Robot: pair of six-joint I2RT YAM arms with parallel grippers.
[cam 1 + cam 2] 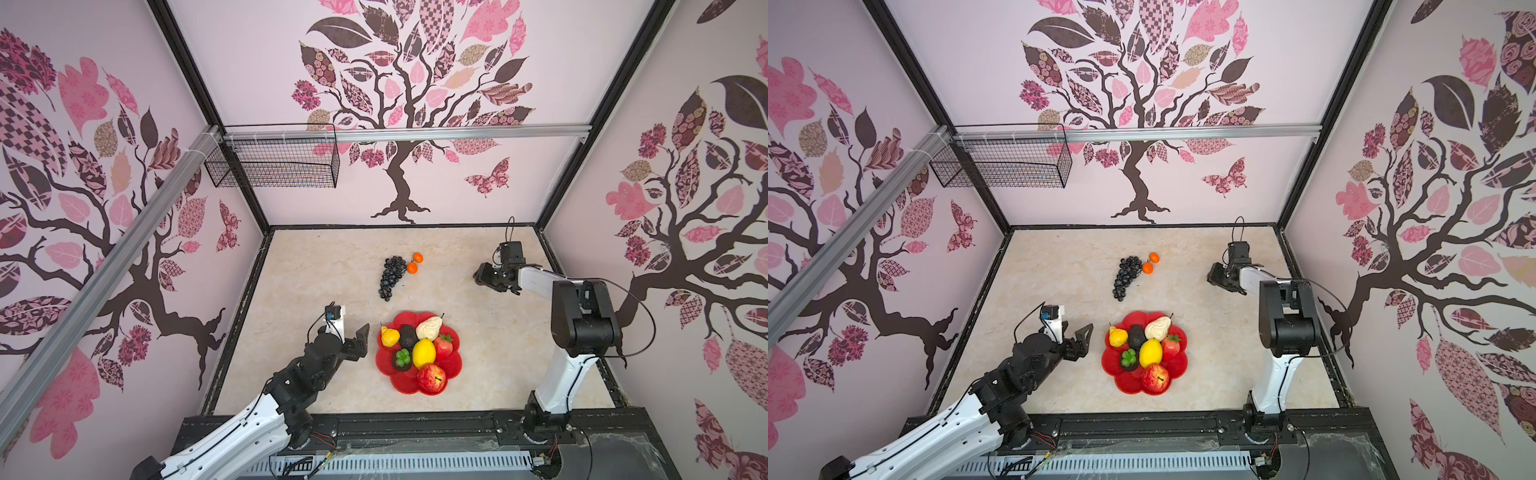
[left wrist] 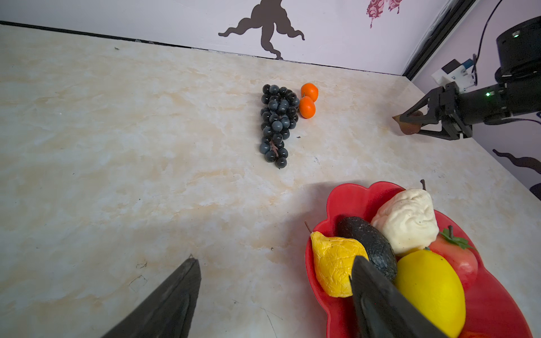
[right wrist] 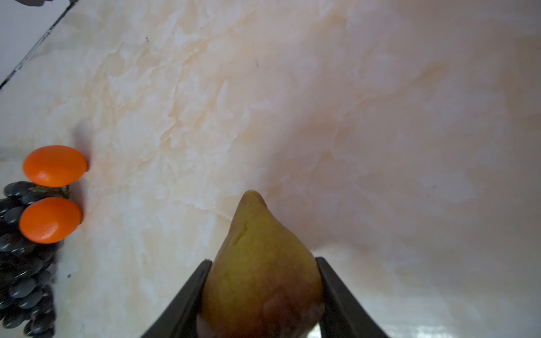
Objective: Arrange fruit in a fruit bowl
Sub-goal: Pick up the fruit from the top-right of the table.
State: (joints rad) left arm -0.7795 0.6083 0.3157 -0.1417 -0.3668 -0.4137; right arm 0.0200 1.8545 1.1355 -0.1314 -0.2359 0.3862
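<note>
The red fruit bowl [image 1: 454, 365] [image 2: 345, 194] sits front centre and holds a lemon [image 1: 424, 353], a red apple [image 1: 431, 378], a cream pear [image 1: 429, 327], an avocado [image 1: 408, 336], a tomato [image 1: 444, 345] and other fruit. A black grape bunch [image 1: 390, 274] [image 2: 276, 123] and two oranges [image 1: 417, 257] [image 1: 412, 268] lie on the table behind it. My right gripper [image 3: 263, 260] [image 1: 482, 276], at the back right, is shut on a brown pear [image 3: 260, 263] [image 2: 408, 127]; whether the pear touches the table I cannot tell. My left gripper [image 2: 276, 262] [image 1: 360, 343] stands open and empty beside the bowl's left rim.
A black wire mesh basket [image 1: 274, 162] hangs from the rail on the back wall at the left. Patterned walls close the marble table [image 1: 316, 291] on three sides. A black base rail [image 1: 415, 428] runs along the front edge.
</note>
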